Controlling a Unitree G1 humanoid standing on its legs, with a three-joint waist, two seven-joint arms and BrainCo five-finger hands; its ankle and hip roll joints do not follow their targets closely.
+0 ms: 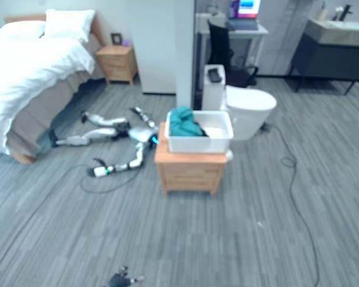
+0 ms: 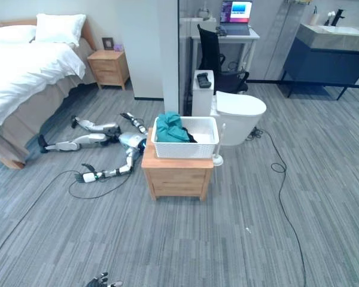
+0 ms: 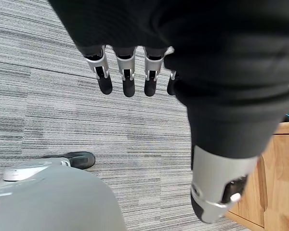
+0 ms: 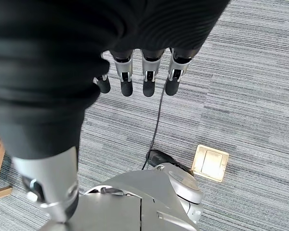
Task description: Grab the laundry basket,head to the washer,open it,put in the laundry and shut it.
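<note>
A white laundry basket [image 1: 198, 142] stands on a low wooden cabinet [image 1: 188, 170] in the middle of the room, a few steps ahead of me. Teal laundry [image 1: 184, 122] is heaped in its left end. My left hand [image 1: 122, 279] hangs low at the bottom edge of the eye views, far short of the basket. In the left wrist view its fingers [image 3: 127, 74] point straight down over the grey floor, holding nothing. My right hand's fingers [image 4: 149, 74] also hang straight over the floor, and that hand is empty too.
Another robot [image 1: 116, 136] lies sprawled on the floor left of the cabinet, beside a white bed [image 1: 30, 66]. A toilet [image 1: 245, 107] stands right behind the basket. A desk with a black chair [image 1: 227, 51] and a sink cabinet [image 1: 332, 48] are at the back.
</note>
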